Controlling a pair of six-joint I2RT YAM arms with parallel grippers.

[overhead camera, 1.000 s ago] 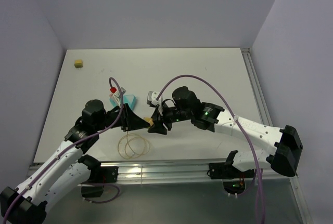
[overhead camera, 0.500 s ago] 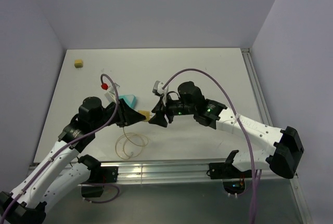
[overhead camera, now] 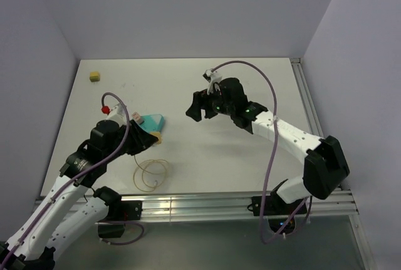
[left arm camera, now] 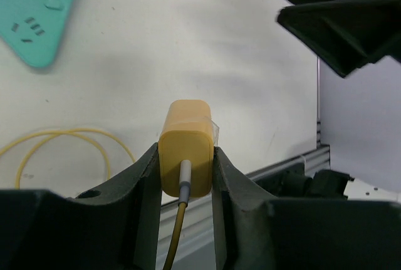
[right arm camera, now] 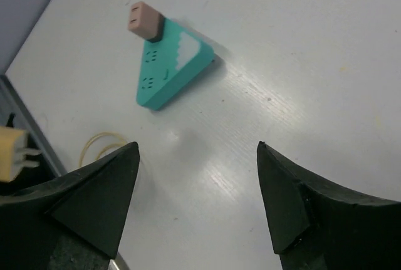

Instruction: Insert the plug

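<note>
The left gripper (left arm camera: 185, 152) clamped the plug (left arm camera: 185, 133) by its sides, prongs free, presumably for insertion into the teal block (right arm camera: 169, 69) just beyond; the right gripper (right arm camera: 197, 157) hovered rightward, jaws apart, empty, likely giving room.

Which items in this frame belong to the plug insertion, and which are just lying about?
Job in hand:
- plug, clamped in the left gripper
- its pale-yellow cable
- teal socket block, probably the receptacle
- right gripper, open and empty

Lying about:
- small yellow block, far left
- pinkish piece at the teal block's corner
</note>
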